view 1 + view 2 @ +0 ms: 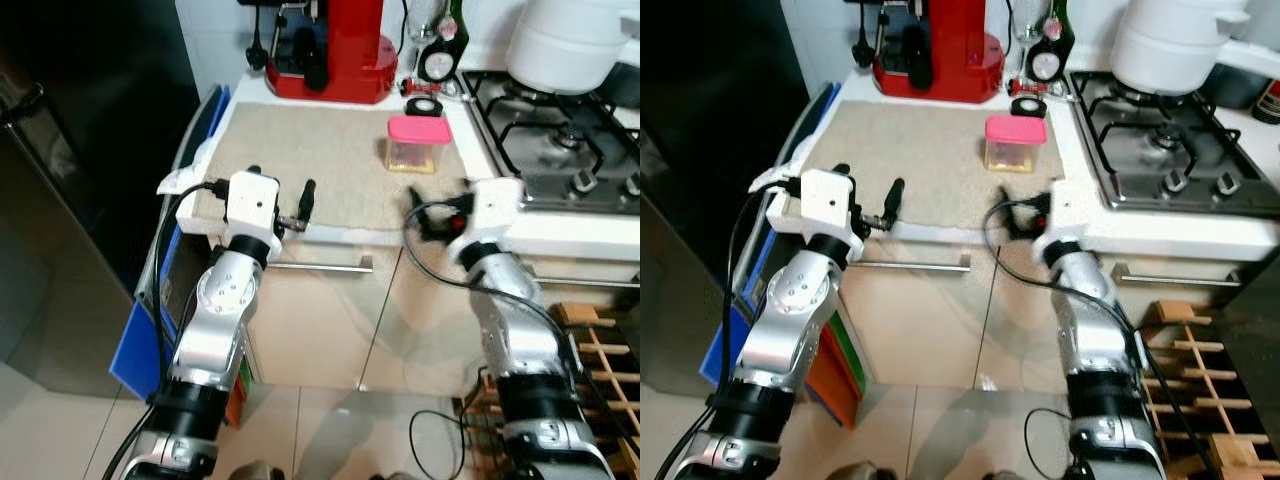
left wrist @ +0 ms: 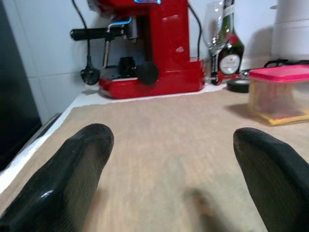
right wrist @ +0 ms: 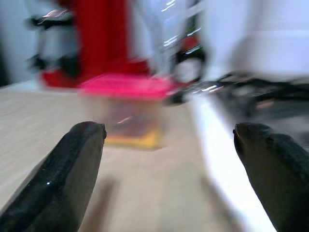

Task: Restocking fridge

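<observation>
My left end effector point(image 2: 169, 179) and right end effector point(image 3: 169, 169) hover wide open and empty at the counter's point(image 1: 300, 150) front edge. A clear container with a pink lid point(image 1: 418, 143) stands on the counter beyond my right end effector, near the stove point(image 1: 560, 150).

The right wrist view is blurred: the box point(image 3: 126, 108) under its pink lid shows no contents, and the red machine point(image 3: 91, 43) and glass behind it are smeared. The white pot point(image 1: 570, 40) is cut off by the head views' top edge, as is the red machine's upper part. The bottle's point(image 2: 231, 48) label is too small to read. The fridge point(image 1: 70, 150) at left is dark, with little visible detail beyond its handle and edge.
</observation>
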Robot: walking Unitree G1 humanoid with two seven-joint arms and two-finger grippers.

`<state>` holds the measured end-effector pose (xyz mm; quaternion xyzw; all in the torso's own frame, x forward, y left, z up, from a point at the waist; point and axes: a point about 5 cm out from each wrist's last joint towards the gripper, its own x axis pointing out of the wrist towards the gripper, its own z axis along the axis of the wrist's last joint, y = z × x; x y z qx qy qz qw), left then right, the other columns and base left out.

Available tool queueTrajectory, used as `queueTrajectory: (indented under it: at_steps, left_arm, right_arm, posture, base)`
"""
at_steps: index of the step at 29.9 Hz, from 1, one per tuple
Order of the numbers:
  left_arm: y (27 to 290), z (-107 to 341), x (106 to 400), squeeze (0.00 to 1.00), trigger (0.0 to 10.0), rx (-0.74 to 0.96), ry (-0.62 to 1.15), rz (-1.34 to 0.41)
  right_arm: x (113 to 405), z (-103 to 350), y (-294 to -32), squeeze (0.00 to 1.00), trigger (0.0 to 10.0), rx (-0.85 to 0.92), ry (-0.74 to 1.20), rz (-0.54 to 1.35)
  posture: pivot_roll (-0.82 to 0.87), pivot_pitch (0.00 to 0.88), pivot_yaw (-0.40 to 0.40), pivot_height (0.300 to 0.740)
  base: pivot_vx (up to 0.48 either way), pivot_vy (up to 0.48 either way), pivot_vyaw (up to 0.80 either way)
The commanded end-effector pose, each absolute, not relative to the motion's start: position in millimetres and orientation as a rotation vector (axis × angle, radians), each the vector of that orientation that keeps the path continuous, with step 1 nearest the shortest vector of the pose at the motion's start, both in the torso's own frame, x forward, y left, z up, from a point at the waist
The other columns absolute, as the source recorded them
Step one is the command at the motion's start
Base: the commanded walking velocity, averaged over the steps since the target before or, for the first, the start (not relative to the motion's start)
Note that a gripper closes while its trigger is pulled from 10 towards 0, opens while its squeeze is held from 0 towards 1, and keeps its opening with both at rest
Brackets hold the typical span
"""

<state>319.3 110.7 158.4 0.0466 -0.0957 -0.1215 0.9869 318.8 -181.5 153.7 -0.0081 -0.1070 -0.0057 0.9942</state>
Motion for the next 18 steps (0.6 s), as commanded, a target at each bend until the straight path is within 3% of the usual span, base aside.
queueTrajectory:
  at_steps: [1,2,6,13,18]
  left_arm:
    - [111,160,318,0.00,10.0,0.088,-0.191,-0.252]
    - [117,166,312,0.00,10.0,0.090,-0.206,-0.237]
    - [122,175,301,0.00,10.0,0.106,-0.226,-0.225]
    - [141,183,266,0.00,10.0,0.063,-0.107,-0.264]
    - [144,201,259,0.00,10.0,0.095,-0.138,-0.259]
  right_arm:
    - [316,161,-182,0.00,10.0,-0.027,-0.249,-0.040]
    - [299,168,-168,0.00,10.0,-0.044,-0.263,-0.009]
    - [285,176,-152,0.00,10.0,-0.054,-0.250,0.051]
    - [249,165,-163,0.00,10.0,-0.048,-0.053,0.049]
    - [244,185,-165,0.00,10.0,-0.082,-0.070,0.032]
  posture:
    - [-0.06,0.017,0.018,0.740]
    - [-0.06,0.011,0.024,0.740]
    - [-0.06,0.009,0.024,0.740]
    - [-0.03,0.000,0.016,0.740]
    - [-0.02,0.000,0.008,0.740]
  base:
    - [0.000,0.000,0.00]
    - [0.000,0.000,0.00]
    - [0.000,0.000,0.00]
    - [0.000,0.000,0.00]
    - [0.000,0.000,0.00]
